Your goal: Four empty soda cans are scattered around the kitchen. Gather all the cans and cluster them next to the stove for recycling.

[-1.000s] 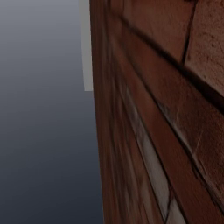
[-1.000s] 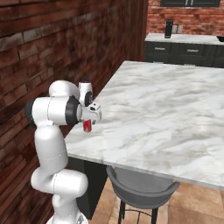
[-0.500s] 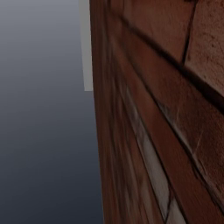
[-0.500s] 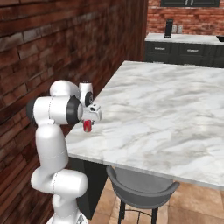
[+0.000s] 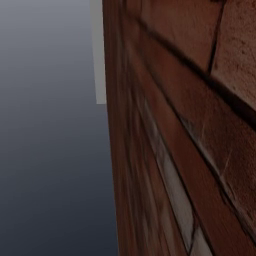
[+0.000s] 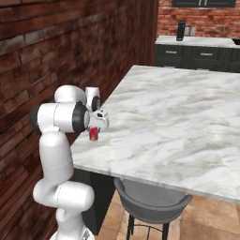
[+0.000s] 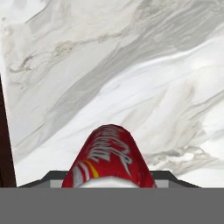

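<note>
While arm folds over near-left corner of marble tabletop (image 6: pixel 178 117), tool (image 6: pixel 95 131) points down, jaws closed around red soda can (image 6: pixel 94 134). Hand view: can (image 7: pixel 109 159) upright between jaws above white marble. Brick wall (image 6: pixel 56 51) just beside; grey stool (image 6: pixel 150 204) under tabletop edge.

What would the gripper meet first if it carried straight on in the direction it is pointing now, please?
The gripper points down with a red soda can between its fingers. Straight on, the can's far end would likely reach the marble countertop first, though the gap is hard to judge.
</note>
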Robot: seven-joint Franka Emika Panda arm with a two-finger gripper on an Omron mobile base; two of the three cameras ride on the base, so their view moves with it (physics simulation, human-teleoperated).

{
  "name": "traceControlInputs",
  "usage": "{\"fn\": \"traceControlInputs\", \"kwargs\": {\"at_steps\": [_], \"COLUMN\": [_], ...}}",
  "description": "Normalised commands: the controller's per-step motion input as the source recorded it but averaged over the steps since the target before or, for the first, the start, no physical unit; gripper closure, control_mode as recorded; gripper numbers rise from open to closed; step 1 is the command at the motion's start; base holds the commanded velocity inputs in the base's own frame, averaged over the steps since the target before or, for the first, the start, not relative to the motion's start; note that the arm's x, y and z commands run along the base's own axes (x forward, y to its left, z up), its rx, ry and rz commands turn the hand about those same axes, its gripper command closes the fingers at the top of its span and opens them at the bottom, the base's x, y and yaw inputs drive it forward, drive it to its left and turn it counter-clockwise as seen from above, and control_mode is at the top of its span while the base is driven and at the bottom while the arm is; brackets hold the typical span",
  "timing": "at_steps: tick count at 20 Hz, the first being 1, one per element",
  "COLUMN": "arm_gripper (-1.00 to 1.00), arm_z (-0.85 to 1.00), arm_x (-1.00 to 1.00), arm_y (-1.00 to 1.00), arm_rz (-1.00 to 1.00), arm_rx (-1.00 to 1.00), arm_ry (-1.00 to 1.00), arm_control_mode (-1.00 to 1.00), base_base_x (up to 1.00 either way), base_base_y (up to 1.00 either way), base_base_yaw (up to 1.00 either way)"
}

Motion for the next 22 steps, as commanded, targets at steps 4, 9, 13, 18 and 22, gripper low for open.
{"fn": "traceControlInputs", "kwargs": {"at_steps": [4, 9, 13, 18, 22], "arm_gripper": [1.00, 1.00, 1.00, 1.00, 1.00], "arm_z": [0.29, 0.30, 0.18, 0.15, 0.38], "arm_x": [-0.02, -0.06, -0.22, -0.30, -0.22], "arm_y": [0.00, -0.01, -0.07, -0.13, -0.16], "arm_rz": [0.00, -0.02, -0.03, 0.00, -0.01], "arm_rx": [-0.02, 0.00, 0.00, 0.00, 0.00], "arm_ry": [-0.02, -0.01, -0.01, 0.00, 0.01], "arm_control_mode": [-1.00, -1.00, -1.00, -1.00, -1.00], "base_base_x": [0.00, 0.00, 0.00, 0.00, 0.00], "base_base_y": [0.00, 0.00, 0.00, 0.00, 0.00], "base_base_yaw": [0.00, 0.00, 0.00, 0.00, 0.00]}}
